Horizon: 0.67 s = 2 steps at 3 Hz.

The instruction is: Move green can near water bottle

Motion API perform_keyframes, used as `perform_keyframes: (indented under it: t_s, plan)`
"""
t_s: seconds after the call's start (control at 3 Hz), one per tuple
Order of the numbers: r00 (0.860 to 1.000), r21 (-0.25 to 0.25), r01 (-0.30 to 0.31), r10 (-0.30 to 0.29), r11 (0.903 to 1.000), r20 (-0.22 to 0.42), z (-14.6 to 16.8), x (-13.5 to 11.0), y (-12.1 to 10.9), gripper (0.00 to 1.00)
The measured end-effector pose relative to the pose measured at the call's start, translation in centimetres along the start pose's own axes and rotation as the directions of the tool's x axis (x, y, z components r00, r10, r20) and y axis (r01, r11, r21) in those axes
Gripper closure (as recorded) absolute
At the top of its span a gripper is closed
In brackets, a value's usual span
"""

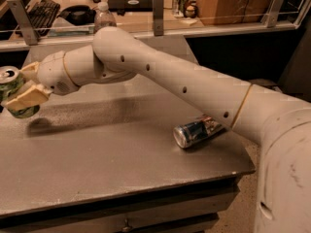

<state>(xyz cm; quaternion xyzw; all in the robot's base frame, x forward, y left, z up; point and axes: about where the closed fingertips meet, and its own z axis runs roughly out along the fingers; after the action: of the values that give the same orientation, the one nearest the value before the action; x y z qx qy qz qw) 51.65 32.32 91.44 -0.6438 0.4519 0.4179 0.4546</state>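
The green can (10, 87) with a silver top is held upright in my gripper (22, 90) at the far left, lifted above the grey table (107, 154), with its shadow on the table below. The gripper's pale fingers (26, 97) are shut around the can's side. The water bottle (103, 17), clear with a white cap, stands at the table's far edge, behind my arm, which hides its lower part. The can is well to the left of and nearer than the bottle.
A blue-and-silver can (196, 131) lies on its side at the table's right, under my forearm. A rail with posts (157, 6) runs behind the table, with a keyboard (41, 9) and other items on the desk beyond.
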Motion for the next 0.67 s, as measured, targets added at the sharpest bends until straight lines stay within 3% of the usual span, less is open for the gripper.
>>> perform_keyframes:
  t_s: [0.33,0.67]
  plan:
    - [1.0,0.077,0.009,-0.01,0.997,0.019,-4.6,-0.5,-1.0,1.0]
    - [1.0,0.11,0.004,-0.006,0.9939,0.015,-6.6,0.0,-1.5,1.0]
